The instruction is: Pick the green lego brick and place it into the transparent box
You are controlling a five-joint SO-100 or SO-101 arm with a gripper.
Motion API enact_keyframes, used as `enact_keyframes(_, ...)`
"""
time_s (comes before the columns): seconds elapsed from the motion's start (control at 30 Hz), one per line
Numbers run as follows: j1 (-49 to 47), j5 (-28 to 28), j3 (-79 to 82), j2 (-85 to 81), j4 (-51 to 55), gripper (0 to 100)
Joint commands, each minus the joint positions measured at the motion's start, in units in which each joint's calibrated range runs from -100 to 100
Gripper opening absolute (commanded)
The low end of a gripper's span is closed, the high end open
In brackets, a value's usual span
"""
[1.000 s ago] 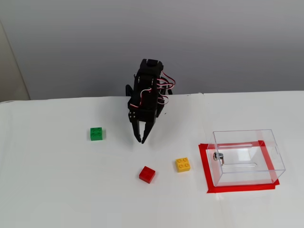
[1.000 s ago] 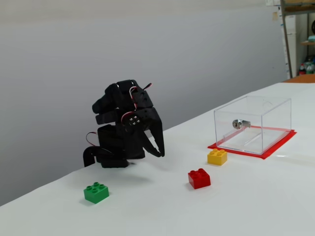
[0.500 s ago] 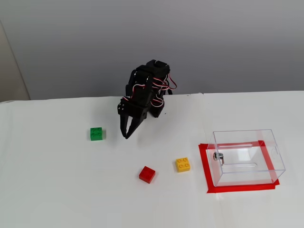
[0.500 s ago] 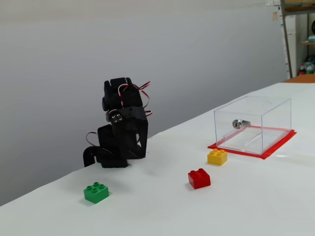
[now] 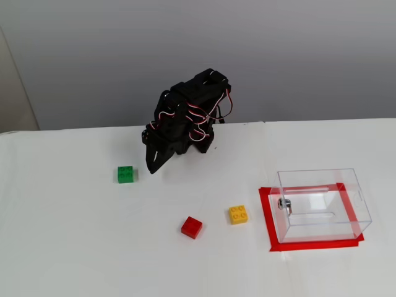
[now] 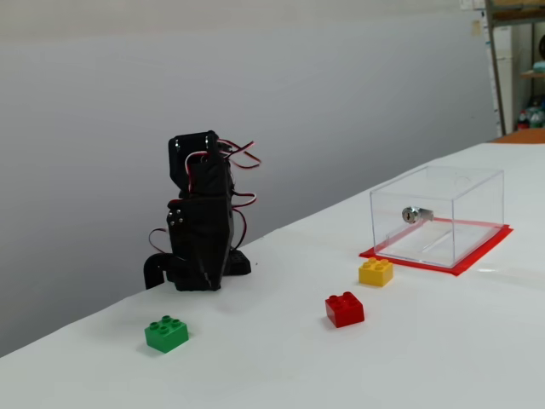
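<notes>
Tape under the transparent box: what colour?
Red tape, clearest in the higher fixed view.

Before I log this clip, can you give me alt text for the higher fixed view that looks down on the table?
A black robot arm with its tool pointing down hovers just right of a small green plastic stud brick on a white table, not touching it. A red brick and a yellow brick lie further right, beside an empty clear plastic box on a red tape outline.

Plain grey wall (image 5: pixel 93 55) behind white table (image 5: pixel 74 247), maybe shelving (image 6: pixel 515 60) far right.
</notes>
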Motion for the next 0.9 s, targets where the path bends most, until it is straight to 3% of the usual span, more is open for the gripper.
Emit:
enact_keyframes(0.0, 3.1, -0.2, -2.9, 5.7, -4.4, 1)
enact_keyframes(0.17, 5.8, -0.1, -7.1, 12.8, -10.1, 2)
enact_keyframes(0.67, 8.8, -3.5, -23.6, 36.2, -11.4, 3)
enact_keyframes(0.87, 11.5, -3.9, -22.8, 39.9, -13.8, 24)
